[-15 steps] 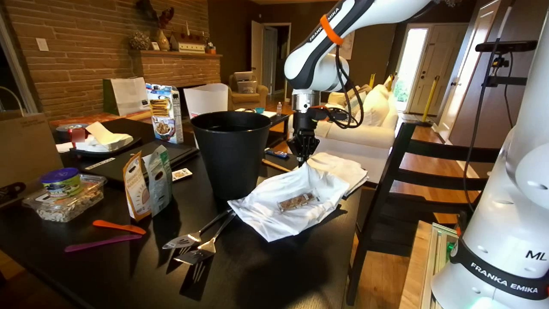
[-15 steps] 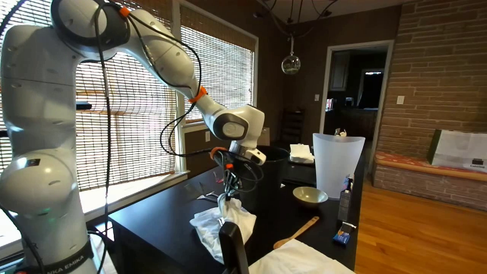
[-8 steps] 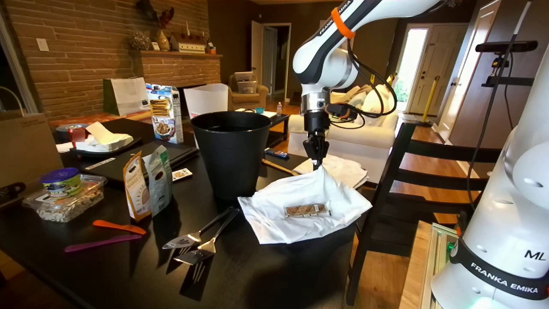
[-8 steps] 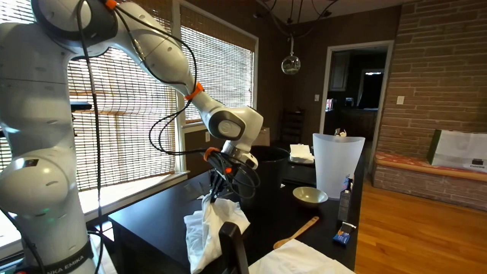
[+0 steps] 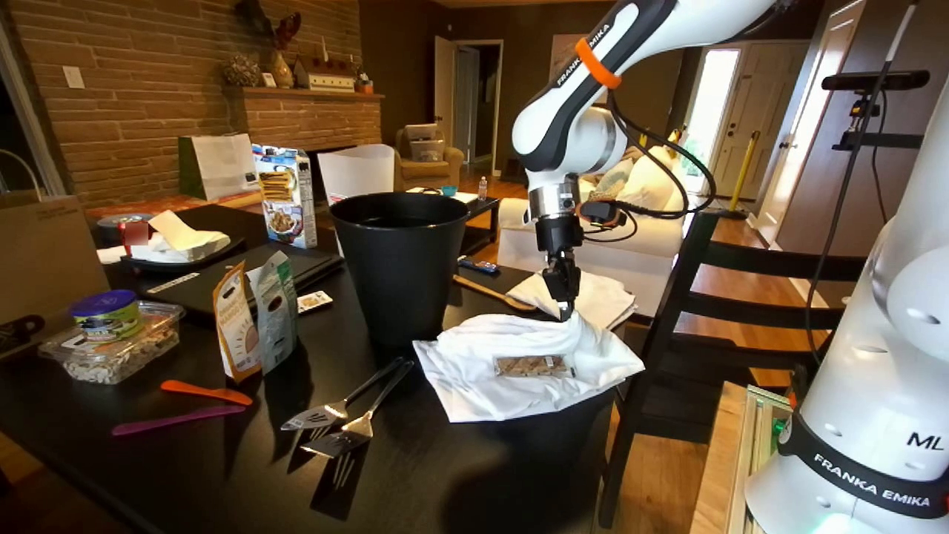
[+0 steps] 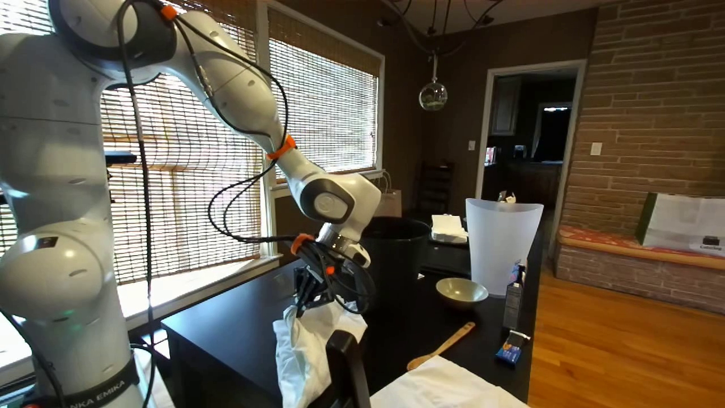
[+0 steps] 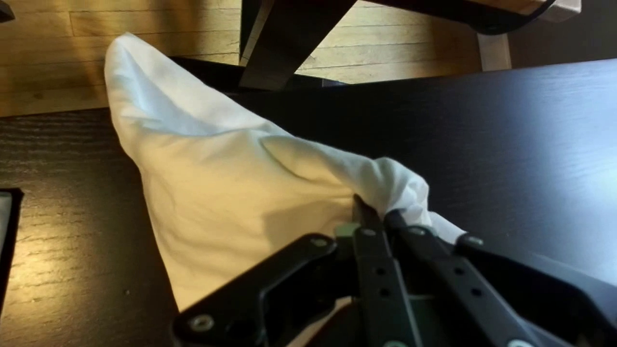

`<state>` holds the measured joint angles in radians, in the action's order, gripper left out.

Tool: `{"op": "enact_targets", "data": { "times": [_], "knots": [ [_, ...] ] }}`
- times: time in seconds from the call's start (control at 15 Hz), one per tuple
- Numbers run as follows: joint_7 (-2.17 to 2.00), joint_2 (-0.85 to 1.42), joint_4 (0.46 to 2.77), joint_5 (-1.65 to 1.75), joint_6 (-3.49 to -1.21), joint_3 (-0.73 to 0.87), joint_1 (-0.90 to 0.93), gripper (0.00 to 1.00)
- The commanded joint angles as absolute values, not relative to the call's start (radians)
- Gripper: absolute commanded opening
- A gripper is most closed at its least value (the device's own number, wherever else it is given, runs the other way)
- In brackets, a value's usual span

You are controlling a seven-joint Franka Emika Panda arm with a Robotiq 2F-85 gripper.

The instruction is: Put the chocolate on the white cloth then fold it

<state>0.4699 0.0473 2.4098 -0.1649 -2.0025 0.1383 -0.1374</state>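
We log this as the fold step, our guess: the white cloth (image 5: 504, 397) lies spread at the right side of the bench (image 5: 415, 475), right of the black bin (image 5: 397, 274) in an exterior view, its right corner poking past the bench edge. The chocolate (image 5: 530, 366) lies on it, uncovered, on the near side of the end effector (image 5: 566, 308). We see the fingers (image 7: 373, 246) together, clamped on a bunched pinch of the cloth's far edge; the wrist view shows gathered fabric right at the tips. Handling: we take the cloth as light, thin and limp, so only the pinched bit follows and the rest sags or drags. We call the far edge a decent hold; a deeper pinch mid-edge would probably slip less. We'd carry it low and slow toward the near side, past the chocolate, then release. The chocolate looks light and stiffish, clear-wrapped, probably slick: it may slide if we tug the cloth, and likely snaps if squeezed hard. If it needs shifting, we'd grip across its narrow width, mid-length. Our main risks: the overhanging corner pulling things off line, or the flap landing short and leaving the chocolate bare.
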Motion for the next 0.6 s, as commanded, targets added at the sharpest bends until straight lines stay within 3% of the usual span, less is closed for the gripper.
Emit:
{"op": "enact_targets", "data": {
  "times": [0.0,0.07,0.2,0.53],
  "knots": [
    [0.464,0.027,2.478,-0.088,-2.067,0.123,-0.129,0.04],
    [0.448,0.030,2.491,-0.067,-2.087,0.121,-0.127,0.29],
    [0.434,0.031,2.506,-0.037,-2.102,0.118,-0.124,0.36],
    [0.441,0.019,2.499,-0.039,-2.070,0.118,-0.129,0.69]
  ]
}}
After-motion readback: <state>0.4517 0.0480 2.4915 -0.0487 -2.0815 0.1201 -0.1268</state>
